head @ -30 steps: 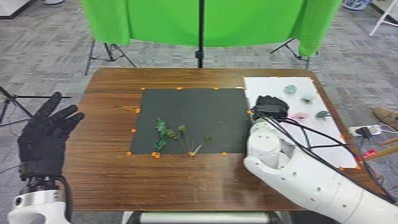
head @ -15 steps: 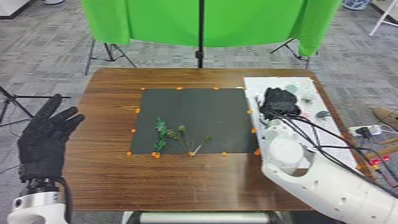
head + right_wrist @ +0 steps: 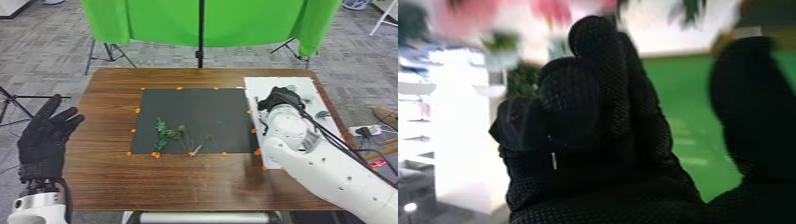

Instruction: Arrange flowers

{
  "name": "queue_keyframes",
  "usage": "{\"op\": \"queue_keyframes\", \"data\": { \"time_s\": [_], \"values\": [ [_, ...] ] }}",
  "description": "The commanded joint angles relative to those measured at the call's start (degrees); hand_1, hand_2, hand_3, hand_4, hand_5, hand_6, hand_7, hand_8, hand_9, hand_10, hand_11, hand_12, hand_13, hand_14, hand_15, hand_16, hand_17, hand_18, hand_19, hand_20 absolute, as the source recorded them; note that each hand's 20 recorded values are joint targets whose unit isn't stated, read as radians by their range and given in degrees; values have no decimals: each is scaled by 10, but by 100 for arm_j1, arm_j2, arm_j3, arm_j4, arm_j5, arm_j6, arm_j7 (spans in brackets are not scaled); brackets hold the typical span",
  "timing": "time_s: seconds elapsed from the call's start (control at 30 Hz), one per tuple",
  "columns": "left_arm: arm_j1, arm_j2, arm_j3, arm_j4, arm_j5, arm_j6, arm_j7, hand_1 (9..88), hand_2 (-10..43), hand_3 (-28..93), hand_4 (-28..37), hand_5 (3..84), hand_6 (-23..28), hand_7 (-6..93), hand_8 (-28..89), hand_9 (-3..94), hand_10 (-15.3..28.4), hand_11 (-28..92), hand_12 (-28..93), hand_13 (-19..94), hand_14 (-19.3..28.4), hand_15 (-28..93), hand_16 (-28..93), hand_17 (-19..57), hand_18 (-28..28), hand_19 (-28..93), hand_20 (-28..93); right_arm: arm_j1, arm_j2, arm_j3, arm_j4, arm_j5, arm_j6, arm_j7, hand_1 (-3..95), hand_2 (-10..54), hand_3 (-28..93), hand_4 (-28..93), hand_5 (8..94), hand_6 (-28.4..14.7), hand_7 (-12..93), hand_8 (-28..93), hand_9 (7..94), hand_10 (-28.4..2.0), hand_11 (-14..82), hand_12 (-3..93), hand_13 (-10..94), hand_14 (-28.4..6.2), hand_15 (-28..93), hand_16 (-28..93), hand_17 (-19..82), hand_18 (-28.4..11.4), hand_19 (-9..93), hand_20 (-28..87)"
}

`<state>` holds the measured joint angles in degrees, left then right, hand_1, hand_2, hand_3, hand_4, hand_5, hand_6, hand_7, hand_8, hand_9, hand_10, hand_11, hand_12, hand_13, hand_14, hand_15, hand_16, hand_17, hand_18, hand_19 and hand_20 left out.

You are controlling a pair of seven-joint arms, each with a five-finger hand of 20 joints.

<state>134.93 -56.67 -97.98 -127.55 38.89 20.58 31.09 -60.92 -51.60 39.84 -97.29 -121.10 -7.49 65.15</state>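
Right robot hand [image 3: 281, 97] moved forward; a leafy sprig [image 3: 161, 131] looks green.

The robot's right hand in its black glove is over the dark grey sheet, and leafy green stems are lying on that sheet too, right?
Not quite: the head view shows the black-gloved right hand over the long white sheet. The leafy green stems do lie on the dark grey sheet.
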Motion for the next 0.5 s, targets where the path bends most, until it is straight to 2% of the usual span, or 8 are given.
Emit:
{"op": "queue_keyframes", "data": {
  "time_s": [0.03, 0.13, 0.2, 0.27, 0.33, 0.43, 0.5],
  "values": [
    [-144, -4, 44, 96, 13, -95, -60, 207, 96, 750, -283, 350, 74, 99, -74, 334, 190, 294, 147, 224, 241, 557, -62, -95, 208, 444, 303, 284, -337, -211, 551, 156, -104, 224, 253, -70, 655, -238, 616, -202, 69, -94, 615, -249, 491, 177, 657, -161, 823, 126, 400, -282, 932, 500],
    [-195, -41, 27, 114, 75, -149, -159, 207, 95, 751, -283, 351, 75, 99, -74, 335, 190, 294, 147, 225, 241, 557, -62, -95, 208, 444, 303, 351, -431, -302, 748, 126, -193, 276, 249, -71, 645, -241, 600, -211, 61, -92, 587, -261, 504, 178, 643, -166, 836, 122, 398, -283, 932, 496],
    [-227, -36, 49, 126, 66, -154, -153, 207, 95, 751, -283, 351, 75, 99, -74, 335, 191, 294, 147, 225, 242, 557, -62, -95, 207, 444, 303, 443, -477, -453, 907, -35, -171, 263, 245, -74, 646, -240, 594, -214, 60, -92, 577, -264, 509, 176, 638, -168, 840, 120, 398, -283, 932, 494],
    [-237, -29, 62, 136, 67, -166, -154, 207, 95, 751, -283, 351, 75, 99, -74, 335, 191, 295, 147, 225, 241, 557, -62, -95, 207, 444, 303, 588, -464, -735, 1008, -217, -158, 214, 253, -77, 650, -240, 598, -200, 64, -90, 572, -263, 522, 177, 637, -168, 844, 116, 398, -284, 932, 492],
    [-214, -51, 39, 118, 81, -178, -191, 207, 95, 751, -283, 351, 75, 99, -74, 335, 191, 295, 147, 225, 242, 557, -62, -95, 208, 444, 303, 672, -513, -958, 1122, -552, -206, 145, 271, -83, 657, -240, 605, -162, 80, -90, 578, -253, 542, 181, 641, -165, 849, 113, 399, -284, 932, 490],
    [-211, -54, 52, 112, 55, -165, -172, 207, 95, 751, -283, 351, 75, 99, -74, 336, 191, 294, 147, 225, 241, 558, -62, -95, 208, 444, 303, 778, -513, -1339, 1204, -787, -173, 100, 320, -94, 676, -255, 633, -70, 117, -108, 602, -237, 559, 182, 652, -160, 849, 112, 403, -284, 932, 474],
    [-230, -74, 50, 119, 91, -186, -215, 208, 96, 752, -283, 351, 75, 99, -74, 336, 192, 295, 147, 225, 241, 557, -62, -95, 207, 444, 303, 781, -534, -1492, 1264, -919, -104, 98, 360, -95, 688, -263, 666, -35, 132, -117, 606, -230, 566, 186, 650, -158, 848, 115, 401, -284, 932, 463]
  ]
}}
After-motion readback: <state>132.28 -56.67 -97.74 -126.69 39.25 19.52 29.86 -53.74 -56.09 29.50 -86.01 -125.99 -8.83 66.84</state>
